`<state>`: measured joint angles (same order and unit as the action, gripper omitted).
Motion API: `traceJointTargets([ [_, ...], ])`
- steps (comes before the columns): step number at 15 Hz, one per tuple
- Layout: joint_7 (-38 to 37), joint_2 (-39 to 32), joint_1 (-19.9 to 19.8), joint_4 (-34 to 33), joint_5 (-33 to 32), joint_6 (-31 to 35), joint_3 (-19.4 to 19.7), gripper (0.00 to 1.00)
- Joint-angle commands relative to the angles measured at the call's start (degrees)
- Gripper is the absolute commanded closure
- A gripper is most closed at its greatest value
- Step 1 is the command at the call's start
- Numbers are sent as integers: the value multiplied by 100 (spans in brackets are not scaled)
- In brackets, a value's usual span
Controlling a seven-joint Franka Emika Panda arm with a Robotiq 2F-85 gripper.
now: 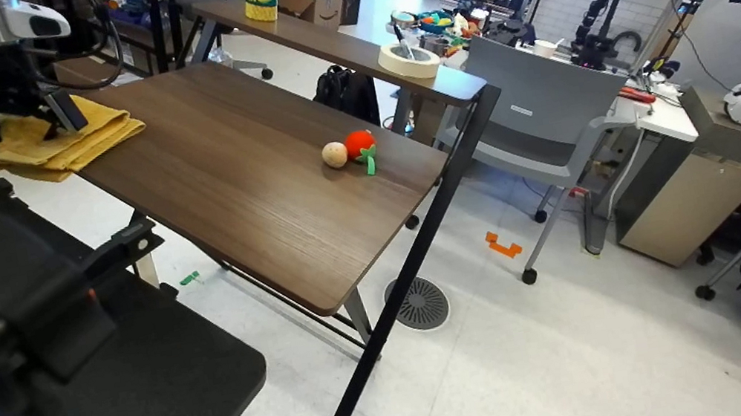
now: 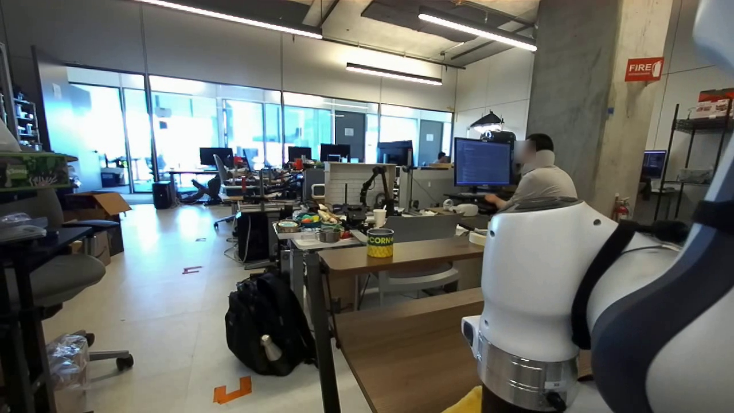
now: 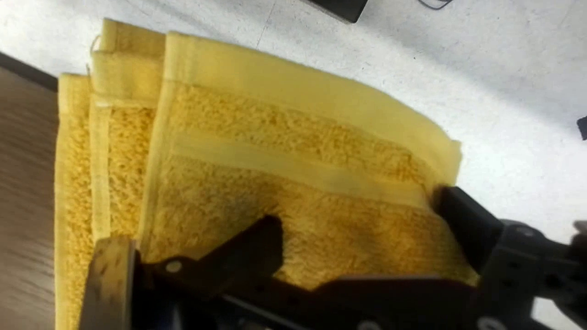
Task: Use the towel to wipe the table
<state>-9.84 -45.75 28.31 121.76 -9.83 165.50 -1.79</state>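
I see one yellow towel (image 1: 102, 136) jutting past the edge of the table (image 1: 250, 205), one gripper (image 3: 357, 211) spread over it, wide room between them and one tan ball (image 1: 335, 155) beside one red ball (image 1: 359, 142).

Glass panes (image 2: 189, 129) glare bluish-white; the wrist view's gripper (image 3: 360, 210) seems slightly blurred.

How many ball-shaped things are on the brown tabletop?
2: in an exterior view, a tan ball and, beside it, a red ball, both well away from the towel. Any under the towel would be hidden.
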Motion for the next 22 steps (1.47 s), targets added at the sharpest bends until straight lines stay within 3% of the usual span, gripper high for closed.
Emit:
traceJointTargets([
  [1, 176, -582, -243, -1035, -12, -486, 346, 0],
  [5, -441, -810, -201, -1438, 41, -1098, 694, 0],
  [10, -282, -1109, -732, -2018, 271, -2368, 427, 0],
  [12, 158, -1179, -1075, -2305, 377, -2903, 156, 27],
  [18, 1616, -647, -2278, -2329, 1367, -3637, -851, 70],
  [22, 2087, -453, -2946, -2483, 2103, -3935, -1102, 98],
])
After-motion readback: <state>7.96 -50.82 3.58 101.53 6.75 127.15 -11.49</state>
